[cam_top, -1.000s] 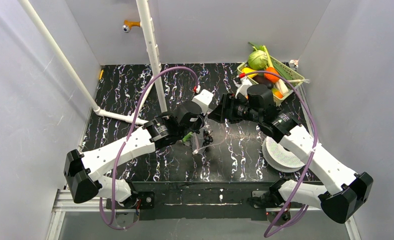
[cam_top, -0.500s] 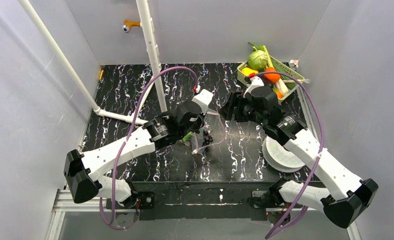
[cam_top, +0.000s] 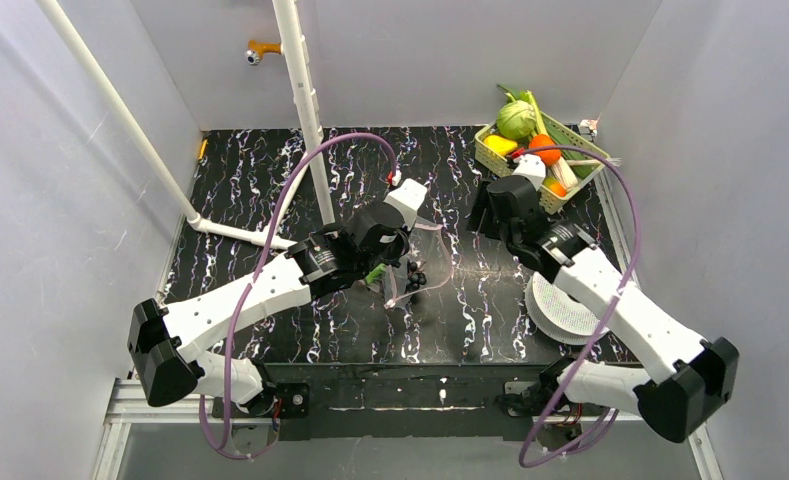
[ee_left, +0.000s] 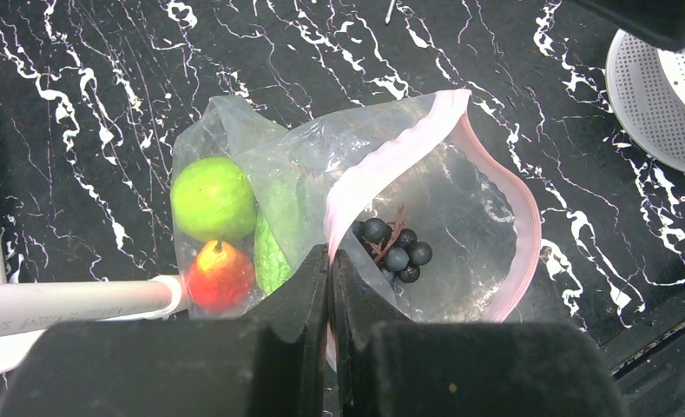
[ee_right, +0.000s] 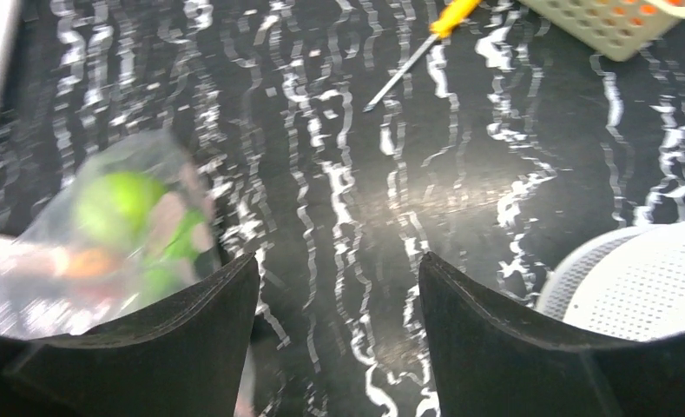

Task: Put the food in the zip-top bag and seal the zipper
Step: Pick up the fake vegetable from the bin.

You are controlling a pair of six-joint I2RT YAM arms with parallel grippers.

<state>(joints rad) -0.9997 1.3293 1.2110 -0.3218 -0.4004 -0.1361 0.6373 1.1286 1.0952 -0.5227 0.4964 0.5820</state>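
The step in hand was the filling of the bag, and the sealing had not yet begun. The left gripper (ee_left: 330, 257) had its two fingers pressed together on the pink zipper strip (ee_left: 389, 159) of the clear crinkly plastic bag (ee_left: 460, 195). It held one side of the mouth up, so the mouth was wide open. The bag was at the middle of the black marbled table (cam_top: 270, 170).

Inside the bag were a dark purple grape bunch (ee_left: 394, 251), a round green fruit (ee_left: 213, 198) and a red-orange piece (ee_left: 220, 274).

The right gripper (ee_right: 339, 266) had its fingers wide apart and held nothing. It hung over the table between the bag and the pale green basket (cam_top: 564, 193).

A round orange fruit (cam_top: 544, 148) and a yellow piece (cam_top: 499, 145) lay in this basket. I judge that the next move calls for the right arm to reach into the basket, close on one small piece and avoid the large vegetables beside it.
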